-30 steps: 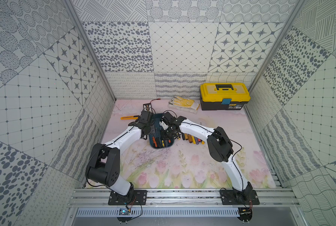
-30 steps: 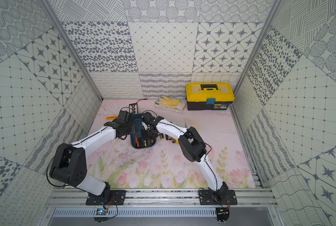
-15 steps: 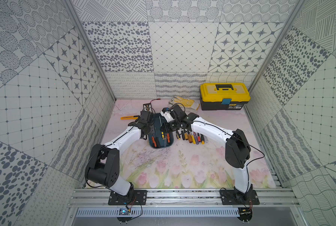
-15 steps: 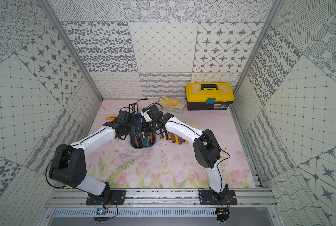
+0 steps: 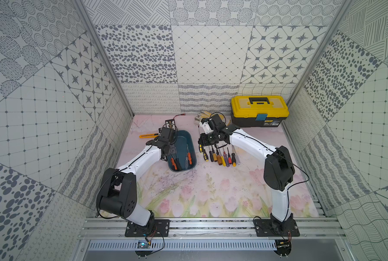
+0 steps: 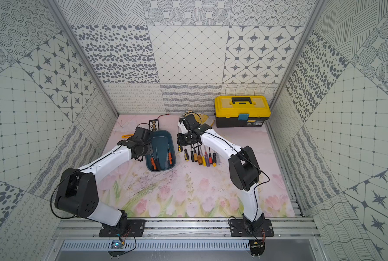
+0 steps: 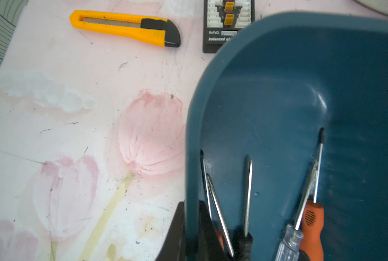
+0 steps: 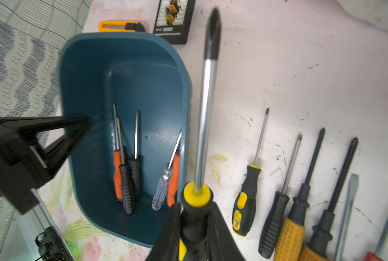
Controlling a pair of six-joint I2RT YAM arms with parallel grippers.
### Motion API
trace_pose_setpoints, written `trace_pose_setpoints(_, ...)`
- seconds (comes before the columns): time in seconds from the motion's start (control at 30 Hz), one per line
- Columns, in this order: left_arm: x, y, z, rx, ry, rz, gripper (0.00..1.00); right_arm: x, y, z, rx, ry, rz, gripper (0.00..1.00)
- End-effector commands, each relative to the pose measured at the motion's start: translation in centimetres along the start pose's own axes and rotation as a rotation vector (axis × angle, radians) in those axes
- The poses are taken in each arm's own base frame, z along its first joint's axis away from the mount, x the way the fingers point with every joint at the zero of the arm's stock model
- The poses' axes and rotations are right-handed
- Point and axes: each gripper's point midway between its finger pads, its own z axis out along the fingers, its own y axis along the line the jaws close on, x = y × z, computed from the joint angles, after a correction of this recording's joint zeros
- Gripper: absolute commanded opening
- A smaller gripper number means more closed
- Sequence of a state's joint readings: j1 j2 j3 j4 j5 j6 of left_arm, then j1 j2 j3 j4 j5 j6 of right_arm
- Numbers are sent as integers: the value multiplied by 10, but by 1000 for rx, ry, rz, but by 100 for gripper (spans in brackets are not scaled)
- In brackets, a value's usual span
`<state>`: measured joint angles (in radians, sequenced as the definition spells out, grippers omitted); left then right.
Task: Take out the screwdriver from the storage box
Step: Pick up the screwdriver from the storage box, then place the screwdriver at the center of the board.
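Floral mat carries your storage box, its left wall pinched by the left gripper, while the right gripper clamps one screwdriver already outside, just right of it; five other screwdrivers lie inside.

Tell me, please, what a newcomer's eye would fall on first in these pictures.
The bright yellow toolbox stands in the far right corner. On the flowered mat, a row of screwdrivers lies beside the blue storage box. The right gripper holds a yellow-and-black screwdriver; the left gripper clamps the box's rim.
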<state>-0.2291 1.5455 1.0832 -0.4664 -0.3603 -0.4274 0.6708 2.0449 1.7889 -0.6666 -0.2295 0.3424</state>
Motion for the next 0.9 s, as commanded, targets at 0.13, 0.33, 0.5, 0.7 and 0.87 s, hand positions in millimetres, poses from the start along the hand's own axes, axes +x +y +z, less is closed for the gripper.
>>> trace_pose_setpoints(0.13,-13,27,-9,-98,-35,-43,0,23,-22,39,141,154,-44,0)
trace_pose_setpoints(0.33,-11,24,-6,-88,-23,-53,0,26,-29,63,184,193,-41,0)
trace_pose_setpoints(0.5,-11,22,-5,-76,-23,-52,0,32,-34,80,195,240,-15,0)
trace_pose_setpoints(0.7,-11,20,-3,-67,-19,-51,0,48,-48,92,253,312,10,0)
trace_pose_setpoints(0.87,-10,18,-2,-60,-14,-52,0,56,-61,91,317,335,17,0)
